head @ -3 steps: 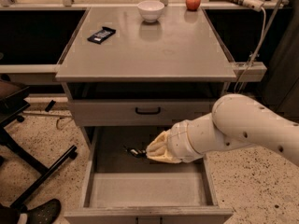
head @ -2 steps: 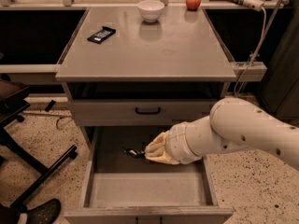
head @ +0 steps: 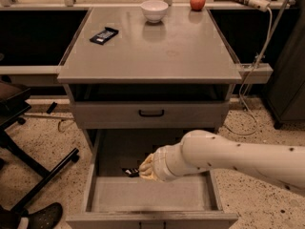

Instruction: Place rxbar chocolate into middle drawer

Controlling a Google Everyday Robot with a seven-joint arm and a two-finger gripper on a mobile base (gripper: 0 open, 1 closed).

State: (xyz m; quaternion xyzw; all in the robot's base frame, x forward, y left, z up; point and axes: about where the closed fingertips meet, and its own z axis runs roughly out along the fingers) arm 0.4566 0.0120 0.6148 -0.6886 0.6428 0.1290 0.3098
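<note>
The middle drawer (head: 157, 195) is pulled out at the bottom of the cabinet, showing a pale-grey floor and tall side walls. My gripper (head: 141, 171) reaches in from the right on a thick white arm and hangs over the drawer's back part. A small black bar end, the rxbar chocolate (head: 129, 171), sticks out to the left of the gripper's tips, held a little above the floor. Most of the bar is hidden behind the hand.
A closed drawer front with a black handle (head: 151, 112) sits above the open one. On the cabinet top (head: 157, 56) lie a dark bar (head: 104, 35), a white bowl (head: 154, 9) and a red apple (head: 197, 1). A black chair base (head: 43, 180) stands at the left.
My gripper has moved down and to the left, deeper into the open drawer, and the black bar end has moved along with it.
</note>
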